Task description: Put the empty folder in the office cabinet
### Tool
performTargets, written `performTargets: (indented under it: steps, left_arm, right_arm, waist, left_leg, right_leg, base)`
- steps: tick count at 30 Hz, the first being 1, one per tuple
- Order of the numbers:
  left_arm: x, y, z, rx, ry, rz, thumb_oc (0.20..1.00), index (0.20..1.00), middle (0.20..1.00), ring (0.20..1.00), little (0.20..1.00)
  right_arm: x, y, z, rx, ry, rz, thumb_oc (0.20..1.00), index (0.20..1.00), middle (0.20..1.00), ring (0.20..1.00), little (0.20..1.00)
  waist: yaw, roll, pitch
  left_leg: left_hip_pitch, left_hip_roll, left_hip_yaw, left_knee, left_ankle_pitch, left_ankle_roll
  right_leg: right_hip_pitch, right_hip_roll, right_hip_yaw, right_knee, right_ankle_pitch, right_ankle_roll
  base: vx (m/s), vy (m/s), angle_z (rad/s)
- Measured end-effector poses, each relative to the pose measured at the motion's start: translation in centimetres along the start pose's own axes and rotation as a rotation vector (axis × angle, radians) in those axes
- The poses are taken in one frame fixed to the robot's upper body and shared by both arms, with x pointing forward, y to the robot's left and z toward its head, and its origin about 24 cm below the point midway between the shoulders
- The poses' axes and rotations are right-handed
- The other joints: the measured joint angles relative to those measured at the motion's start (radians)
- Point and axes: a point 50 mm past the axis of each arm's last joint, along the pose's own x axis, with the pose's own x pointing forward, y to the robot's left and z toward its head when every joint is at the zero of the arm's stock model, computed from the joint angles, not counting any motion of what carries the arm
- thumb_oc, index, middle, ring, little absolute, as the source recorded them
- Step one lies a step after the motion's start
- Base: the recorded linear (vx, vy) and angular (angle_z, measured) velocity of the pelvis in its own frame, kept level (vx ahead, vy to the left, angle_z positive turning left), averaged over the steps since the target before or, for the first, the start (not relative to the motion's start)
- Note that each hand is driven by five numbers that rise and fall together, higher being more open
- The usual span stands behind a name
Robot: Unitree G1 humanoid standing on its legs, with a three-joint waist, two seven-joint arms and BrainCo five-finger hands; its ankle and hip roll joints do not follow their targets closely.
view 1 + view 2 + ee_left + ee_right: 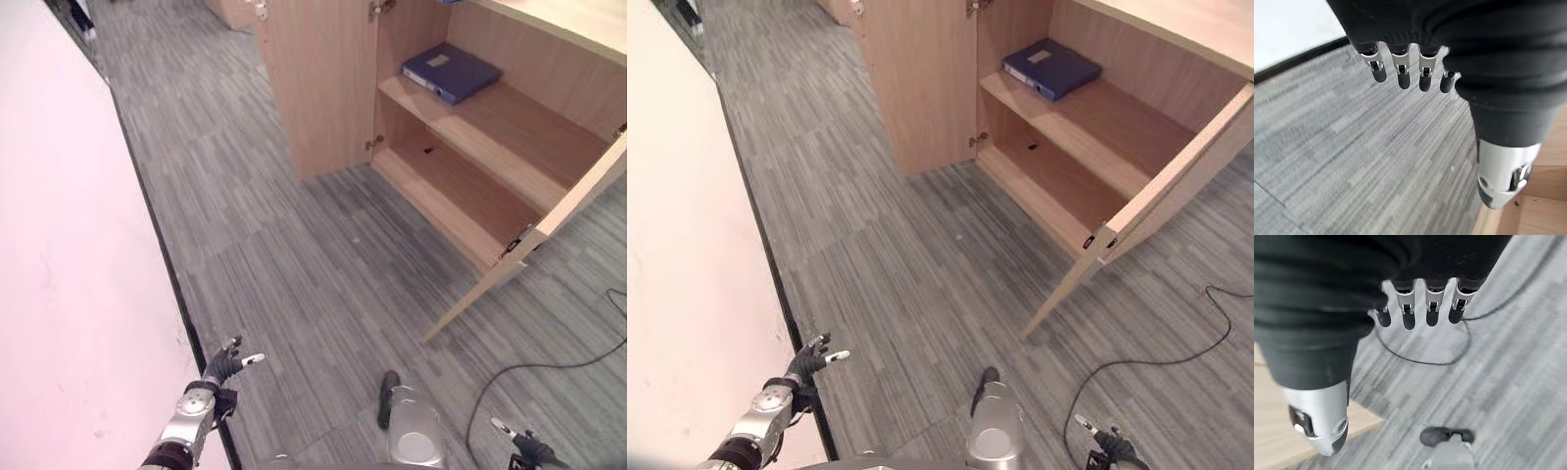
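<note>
A blue folder (pixel 452 71) lies flat on the upper shelf (pixel 495 139) of the light wooden office cabinet (pixel 323 88), whose doors stand open. The lower shelf (pixel 460 191) under it is bare. My left hand (pixel 227 367) hangs low near the wall, far from the cabinet, fingers (pixel 1400 73) straight and holding nothing. My right hand (pixel 526 444) shows at the lower right over the carpet, its fingers (pixel 1420 303) also straight and empty.
A white wall (pixel 69 245) with a black skirting strip (pixel 171 274) runs along the left. The cabinet's right door (pixel 549 225) juts out over the grey carpet (pixel 294 264). Open carpet lies between me and the cabinet.
</note>
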Motion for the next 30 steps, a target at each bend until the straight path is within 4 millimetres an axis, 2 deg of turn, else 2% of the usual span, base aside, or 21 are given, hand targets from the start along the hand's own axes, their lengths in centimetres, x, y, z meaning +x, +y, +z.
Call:
performTargets:
  steps: [2, 3, 5, 7, 9, 12, 13, 15, 16, 17, 18, 19, 20, 21, 22, 24, 25, 26, 28, 29, 30]
  left_arm:
    - [-0.5, -0.1, -1.2, -0.004, 0.036, 0.0, 1.0, 1.0, 1.0, 1.0, 1.0]
    - [-0.3, -0.2, -0.9, -0.006, 0.031, 0.005, 1.0, 1.0, 1.0, 1.0, 1.0]
    - [0.3, -0.8, 0.3, 0.006, -0.007, -0.015, 1.0, 1.0, 1.0, 1.0, 1.0]
    - [0.4, -0.8, 1.2, 0.002, -0.04, -0.02, 1.0, 1.0, 1.0, 1.0, 1.0]
    - [0.4, -0.9, 1.3, -0.003, -0.046, -0.022, 1.0, 1.0, 1.0, 1.0, 1.0]
    - [0.2, -0.9, 0.4, 0.002, -0.018, -0.023, 1.0, 1.0, 1.0, 1.0, 1.0]
    - [0.1, -1.0, 0.2, 0.014, -0.01, -0.031, 1.0, 1.0, 1.0, 1.0, 1.0]
    - [0.1, -1.4, 0.2, 0.011, -0.01, -0.042, 1.0, 1.0, 1.0, 1.0, 1.0]
    - [0.1, -1.3, 0.3, 0.004, -0.013, -0.033, 1.0, 1.0, 1.0, 1.0, 1.0]
    - [0.2, -1.5, 0.3, 0.002, -0.015, -0.038, 1.0, 1.0, 1.0, 1.0, 1.0]
    - [0.2, -1.7, 0.3, 0.002, -0.015, -0.043, 1.0, 1.0, 1.0, 1.0, 1.0]
    - [0.5, -1.8, 0.7, 0.006, -0.02, -0.045, 1.0, 1.0, 1.0, 1.0, 1.0]
    - [0.5, -1.8, 0.6, 0.009, -0.015, -0.043, 1.0, 1.0, 1.0, 1.0, 1.0]
    - [0.7, -1.6, 1.2, 0.012, -0.03, -0.036, 1.0, 1.0, 1.0, 1.0, 1.0]
    - [0.7, -0.9, 1.3, 0.012, -0.031, -0.017, 1.0, 1.0, 1.0, 1.0, 1.0]
    - [0.4, -0.1, 1.1, 0.024, -0.033, -0.003, 1.0, 1.0, 1.0, 1.0, 1.0]
    - [0.3, 0.4, 0.9, 0.055, -0.025, -0.002, 1.0, 1.0, 1.0, 1.0, 1.0]
    - [-0.2, 1.7, 0.0, 0.081, 0.006, 0.025, 1.0, 1.0, 1.0, 1.0, 1.0]
    - [-0.4, 2.6, 0.1, 0.099, 0.013, 0.042, 1.0, 1.0, 1.0, 1.0, 1.0]
    - [-0.5, 2.8, 0.2, 0.1, 0.006, 0.044, 1.0, 1.0, 1.0, 1.0, 1.0]
    - [-0.5, 2.7, 0.2, 0.089, 0.002, 0.044, 1.0, 1.0, 1.0, 1.0, 1.0]
  right_arm:
    - [0.1, 0.1, 0.7, 0.005, -0.023, -0.002, 1.0, 1.0, 1.0, 1.0, 1.0]
    - [0.1, 0.3, 0.7, 0.035, -0.023, -0.006, 1.0, 1.0, 1.0, 1.0, 1.0]
    - [0.1, 0.3, 0.6, 0.083, -0.02, -0.014, 1.0, 1.0, 1.0, 1.0, 1.0]
    - [0.1, 1.1, 0.4, 0.132, -0.019, -0.001, 1.0, 1.0, 1.0, 1.0, 1.0]
    - [0.1, 1.4, 1.0, 0.137, -0.039, 0.008, 1.0, 1.0, 1.0, 1.0, 1.0]
    - [0.1, 1.6, 1.7, 0.15, -0.072, 0.017, 1.0, 1.0, 1.0, 1.0, 1.0]
    - [0.2, 1.8, 2.4, 0.18, -0.09, 0.022, 1.0, 1.0, 1.0, 1.0, 1.0]
    - [0.2, 1.6, 2.7, 0.179, -0.103, 0.015, 1.0, 1.0, 1.0, 1.0, 1.0]
    - [0.2, 1.6, 2.4, 0.176, -0.092, 0.013, 1.0, 1.0, 1.0, 1.0, 1.0]
    - [0.1, 1.4, 1.9, 0.177, -0.083, 0.009, 1.0, 1.0, 1.0, 1.0, 1.0]
    - [0.1, 1.1, 1.6, 0.171, -0.08, 0.003, 1.0, 1.0, 1.0, 1.0, 1.0]
    - [0.0, 0.9, 1.0, 0.168, -0.058, -0.009, 1.0, 1.0, 1.0, 1.0, 1.0]
    - [0.0, 0.6, 0.9, 0.162, -0.053, -0.017, 1.0, 1.0, 1.0, 1.0, 1.0]
    - [0.0, 0.6, 0.7, 0.158, -0.046, -0.015, 1.0, 1.0, 1.0, 1.0, 1.0]
    - [-0.1, 1.6, 0.0, 0.172, -0.02, 0.011, 1.0, 1.0, 1.0, 1.0, 1.0]
    - [-0.7, 2.2, -3.0, 0.184, 0.053, 0.022, 1.0, 1.0, 1.0, 1.0, 1.0]
    - [-1.0, 2.4, -4.2, 0.201, 0.083, 0.03, 1.0, 1.0, 1.0, 1.0, 1.0]
    - [-1.4, 2.8, -5.6, 0.208, 0.122, 0.038, 1.0, 1.0, 1.0, 1.0, 1.0]
    - [-1.1, 4.2, -4.6, 0.21, 0.101, 0.079, 1.0, 1.0, 1.0, 1.0, 1.0]
    - [-1.1, 5.3, -4.2, 0.21, 0.096, 0.108, 1.0, 1.0, 1.0, 1.0, 1.0]
    - [-1.1, 5.3, -4.1, 0.209, 0.093, 0.111, 1.0, 1.0, 1.0, 1.0, 1.0]
  waist:
    - [0.001, -0.003, -0.002]
    - [-0.003, -0.022, 0.006]
    - [-0.017, -0.034, 0.004]
    - [-0.004, -0.061, 0.002]
    - [0.006, -0.052, -0.002]
    - [0.013, -0.033, -0.009]
    - [0.033, -0.015, -0.015]
    - [0.029, 0.005, -0.006]
    - [0.033, 0.015, -0.008]
    - [0.024, 0.005, 0.0]
    - [0.021, 0.012, 0.0]
    - [0.024, 0.015, 0.004]
    - [0.032, 0.033, -0.004]
    - [0.033, 0.012, 0.008]
    - [0.054, -0.016, 0.021]
    - [0.051, -0.04, 0.006]
    - [0.058, -0.083, -0.01]
    - [0.07, -0.143, -0.047]
    - [0.078, -0.12, -0.035]
    - [0.084, -0.132, -0.035]
    - [0.091, -0.129, -0.031]
  left_leg:
    - [-0.023, 0.009, -0.065, 0.079, 0.075, -0.008]
    - [-0.054, -0.005, -0.104, 0.166, 0.17, -0.033]
    - [-0.103, -0.003, -0.1, 0.217, 0.112, -0.024]
    - [-0.092, 0.015, -0.013, 0.013, 0.054, 0.053]
    - [-0.075, 0.04, -0.013, -0.208, 0.057, 0.054]
    - [-0.064, 0.062, -0.087, -0.403, 0.066, 0.045]
    - [-0.067, 0.063, -0.171, -0.493, 0.072, 0.059]
    - [-0.119, 0.076, -0.296, -0.52, 0.075, 0.062]
    - [-0.14, 0.089, -0.319, -0.482, 0.064, 0.099]
    - [-0.181, 0.101, -0.329, -0.438, 0.053, 0.087]
    - [-0.2, 0.108, -0.339, -0.413, 0.019, 0.119]
    - [-0.235, 0.113, -0.365, -0.385, 0.014, 0.108]
    - [-0.236, 0.107, -0.38, -0.382, -0.03, 0.164]
    - [-0.268, 0.078, -0.355, -0.318, -0.013, 0.075]
    - [-0.283, 0.049, -0.312, -0.264, -0.01, 0.047]
    - [-0.273, 0.007, -0.294, -0.237, -0.011, 0.068]
    - [-0.276, -0.028, -0.275, -0.199, -0.037, 0.103]
    - [-0.298, -0.071, -0.238, -0.125, -0.088, 0.084]
    - [-0.33, -0.056, -0.218, -0.077, -0.113, 0.091]
    - [-0.308, -0.065, -0.172, -0.072, -0.089, 0.113]
    - [-0.3, -0.067, -0.163, -0.07, -0.089, 0.12]
  right_leg:
    - [0.048, 0.024, 0.015, -0.057, 0.032, -0.004]
    - [0.079, 0.031, 0.038, -0.085, 0.04, -0.035]
    - [0.113, 0.041, 0.066, -0.13, 0.048, -0.048]
    - [0.137, 0.062, 0.127, -0.181, 0.077, -0.071]
    - [0.142, 0.097, 0.187, -0.197, 0.088, -0.079]
    - [0.154, 0.139, 0.257, -0.209, 0.092, -0.052]
    - [0.131, 0.152, 0.315, -0.177, 0.077, -0.066]
    - [0.114, 0.16, 0.378, -0.151, 0.056, -0.033]
    - [0.099, 0.153, 0.413, -0.137, 0.051, -0.024]
    - [0.099, 0.148, 0.442, -0.135, 0.037, 0.003]
    - [0.077, 0.138, 0.464, -0.115, 0.024, 0.012]
    - [0.067, 0.11, 0.491, -0.11, 0.021, 0.026]
    - [0.052, 0.102, 0.516, -0.111, 0.014, 0.053]
    - [0.055, 0.067, 0.567, -0.142, 0.003, 0.09]
    - [0.012, 0.048, 0.602, -0.027, -0.033, 0.139]
    - [0.059, 0.006, 0.563, 0.083, -0.09, 0.159]
    - [0.106, -0.042, 0.548, 0.058, -0.049, 0.121]
    - [0.154, -0.097, 0.52, 0.003, -0.004, 0.059]
    - [0.149, -0.1, 0.525, -0.033, 0.046, 0.074]
    - [0.12, -0.119, 0.456, -0.033, 0.124, 0.072]
    - [0.113, -0.116, 0.412, -0.032, 0.153, 0.045]
  base:
    - [0.24, -0.037, -0.97]
    - [0.16, 0.027, -0.79]
    - [0.32, 0.212, -0.49]
    - [0.4, 0.386, -0.69]
    - [0.43, 0.526, -0.98]
    - [0.34, 0.389, -0.99]
    - [0.38, 0.431, -1.27]
    - [0.32, 0.334, -1.25]
    - [0.36, 0.396, -0.91]
    - [0.49, 0.568, -0.88]
    - [0.37, 0.447, -0.76]
    - [0.33, 0.469, -0.85]
    - [0.3, 0.472, -1.06]
    - [0.28, 0.548, -1.16]
    - [0.2, 0.378, -0.9]
    - [0.23, 0.499, -0.14]
    - [0.24, 0.574, -0.13]
    - [0.08, 0.409, -0.44]
    - [0.03, 0.404, -0.58]
    - [-0.01, 0.398, -0.59]
    - [0.02, 0.819, -0.75]
